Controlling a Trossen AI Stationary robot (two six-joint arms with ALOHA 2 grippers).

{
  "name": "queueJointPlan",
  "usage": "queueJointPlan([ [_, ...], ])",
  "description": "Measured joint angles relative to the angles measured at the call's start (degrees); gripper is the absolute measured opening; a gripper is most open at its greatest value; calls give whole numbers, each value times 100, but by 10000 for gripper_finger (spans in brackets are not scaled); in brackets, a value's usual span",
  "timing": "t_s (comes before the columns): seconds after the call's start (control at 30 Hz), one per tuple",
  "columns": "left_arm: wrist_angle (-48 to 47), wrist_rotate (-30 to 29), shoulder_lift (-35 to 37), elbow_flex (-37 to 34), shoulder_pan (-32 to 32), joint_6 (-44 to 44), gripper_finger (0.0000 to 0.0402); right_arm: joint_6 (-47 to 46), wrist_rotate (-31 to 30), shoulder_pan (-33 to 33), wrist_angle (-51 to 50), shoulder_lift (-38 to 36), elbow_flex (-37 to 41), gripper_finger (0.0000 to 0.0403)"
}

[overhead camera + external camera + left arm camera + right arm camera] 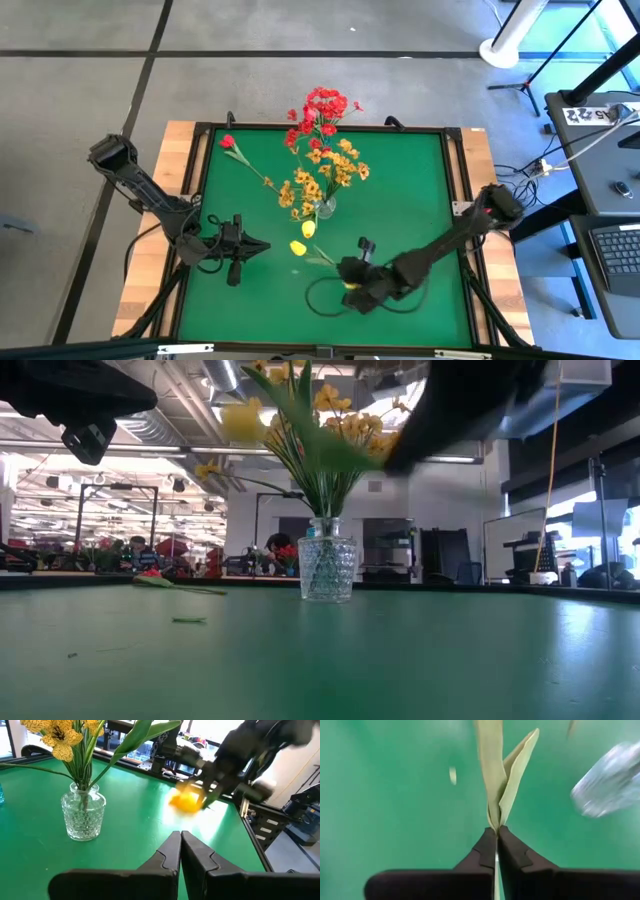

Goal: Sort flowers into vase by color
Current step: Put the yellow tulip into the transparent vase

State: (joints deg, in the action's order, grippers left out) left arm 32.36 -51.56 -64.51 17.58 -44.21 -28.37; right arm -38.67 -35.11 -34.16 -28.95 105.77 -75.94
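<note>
The bench (420, 200) carried a green mat, two dark arms and two glass vases, a clear one near its middle and a blue one farther back. The clear vase held a spray of yellow-orange blossoms (325, 170) and one yellow bloom (308, 229) that drooped over its near side. One spray of red blossoms (320, 112) stood in the blue vase. One single red flower (228, 141) lay far left, its thin stem running toward the clear vase.

The right gripper (496, 836) was near the front of the bench, right of centre, its fingers clamped on the leafy stem of a yellow flower (186, 801); that bloom was blurred, and from above in plain view left of the gripper. The left gripper (180, 838) waited left of the clear vase, fingers together and holding nothing.
</note>
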Motion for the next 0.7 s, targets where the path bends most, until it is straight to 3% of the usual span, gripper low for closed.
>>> queueJointPlan([
  [0.3, 22, -3, 0, 0, 1, 1, 7, 433, -3651, -762, 560, -362, 14, 2],
  [0.4, 24, -11, 0, 0, 1, 27, 7, 429, -3975, -652, 843, -385, 317, 1],
  [0.5, 24, -40, 0, 0, 7, 36, 7, 684, -3351, -394, 1597, -437, 740, 1],
  [0.57, 24, -40, 0, 0, 7, 40, 7, 1349, -2458, -214, 2691, -447, 1058, 1],
  [0.7, -2, -44, 0, 0, 7, 42, 7, 3301, 675, 39, 5841, -434, 1749, 1],
])
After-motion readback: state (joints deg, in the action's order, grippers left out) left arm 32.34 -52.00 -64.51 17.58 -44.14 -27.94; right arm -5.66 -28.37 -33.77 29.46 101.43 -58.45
